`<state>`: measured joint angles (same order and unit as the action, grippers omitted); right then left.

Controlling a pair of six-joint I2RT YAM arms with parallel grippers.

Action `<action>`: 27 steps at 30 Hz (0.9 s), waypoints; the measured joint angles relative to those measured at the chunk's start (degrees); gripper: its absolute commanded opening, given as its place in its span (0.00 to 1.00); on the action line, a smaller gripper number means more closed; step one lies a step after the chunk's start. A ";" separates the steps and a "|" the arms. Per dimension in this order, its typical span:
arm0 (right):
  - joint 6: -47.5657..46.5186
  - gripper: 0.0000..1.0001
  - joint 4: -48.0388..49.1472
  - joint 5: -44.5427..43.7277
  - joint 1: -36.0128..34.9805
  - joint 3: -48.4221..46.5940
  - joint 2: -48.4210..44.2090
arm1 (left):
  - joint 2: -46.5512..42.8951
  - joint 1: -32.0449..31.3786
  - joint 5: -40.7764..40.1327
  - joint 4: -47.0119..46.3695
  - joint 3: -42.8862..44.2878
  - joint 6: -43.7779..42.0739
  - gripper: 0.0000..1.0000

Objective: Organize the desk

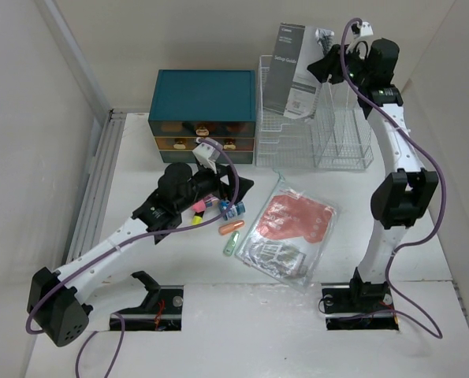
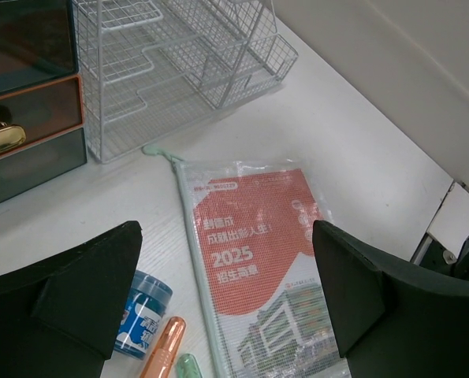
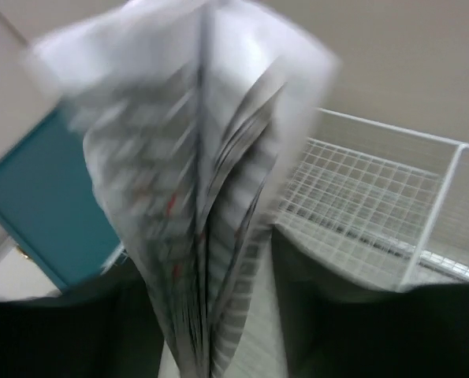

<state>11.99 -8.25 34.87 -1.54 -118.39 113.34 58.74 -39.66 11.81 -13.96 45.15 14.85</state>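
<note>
White desk (image 1: 423, 236) spreads below both arms. From above, the right gripper (image 1: 322, 67) is raised high at the far side. A booklet (image 1: 291, 67) stands at its left, long axis upright, over the wire rack (image 1: 340, 134). The rack's slots lie straight beneath the booklet, so the coming move looks like a drop or a lowering into them, and the right arm is the one placed for it. The left gripper (image 1: 232, 189) sits well above the desk. A blue jar (image 1: 232, 210) and an orange marker (image 1: 232, 227) lie below it, a clear pouch (image 1: 289, 232) is to its right, and a teal chest (image 1: 202, 98) is beyond it.

From the left wrist, the jaws stand wide apart with nothing between them. The pouch lies flat ahead, running lengthwise away from the gripper. The jar and marker lie near the left finger. The rack and chest stand further ahead, with bare desk to the right.

From the right wrist, the booklet is blurred. It rises edge-on between the dark fingers (image 3: 61, 331), and I cannot tell whether they pinch it or have let go. The rack's white mesh lies below and to the right, with open room above it. The chest is off to the left.
</note>
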 measured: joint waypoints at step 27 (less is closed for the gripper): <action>-16.35 0.09 -4.37 -24.96 -2.95 10.23 -8.90 | 1.09 0.42 0.17 -0.04 0.00 0.48 0.88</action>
<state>-4.36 -12.62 9.91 -4.49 -108.16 104.44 59.83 -39.24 11.99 -14.00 45.15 15.33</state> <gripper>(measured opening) 0.188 0.876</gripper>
